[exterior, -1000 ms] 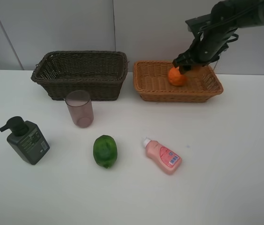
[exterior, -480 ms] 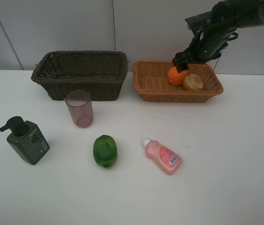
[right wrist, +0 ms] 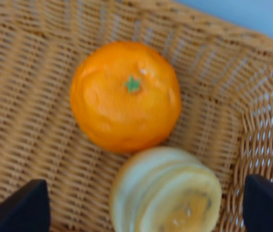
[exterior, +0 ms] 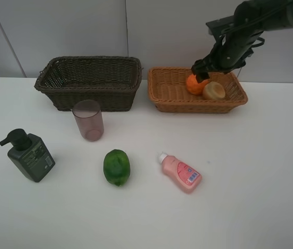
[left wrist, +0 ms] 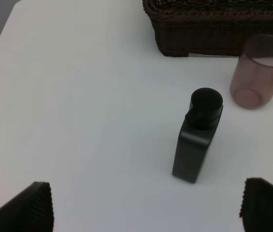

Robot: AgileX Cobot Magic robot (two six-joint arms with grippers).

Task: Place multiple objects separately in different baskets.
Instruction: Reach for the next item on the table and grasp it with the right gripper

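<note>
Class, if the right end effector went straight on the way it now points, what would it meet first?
Probably the pale yellow fruit beside the orange in the tan basket; depth is unclear.

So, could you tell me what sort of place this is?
Likely a robot test bench rather than a home: a white table against plain grey wall panels, with a dark basket and tan basket staged.

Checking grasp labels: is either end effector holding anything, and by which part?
Nothing is held. The right end effector is open above the orange in the tan basket; the left end effector is open too.
</note>
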